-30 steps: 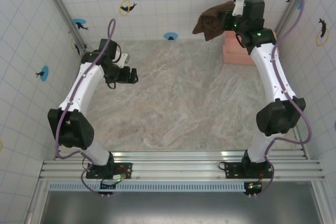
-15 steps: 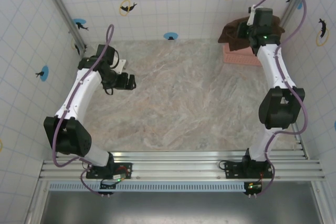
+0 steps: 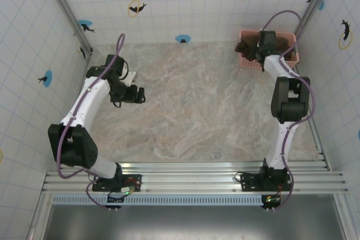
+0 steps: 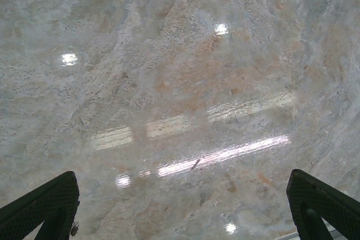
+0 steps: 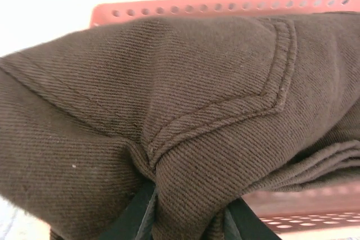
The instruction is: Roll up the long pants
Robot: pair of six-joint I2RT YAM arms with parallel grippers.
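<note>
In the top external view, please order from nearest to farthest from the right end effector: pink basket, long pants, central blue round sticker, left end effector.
1. long pants, clamped in the right end effector.
2. pink basket, under them, far right corner.
3. central blue round sticker, on the back wall.
4. left end effector, open, on the left.

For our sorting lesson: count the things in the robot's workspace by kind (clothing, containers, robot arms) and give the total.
pants: 1
basket: 1
robot arms: 2 (left arm, right arm)
Total: 4
</note>
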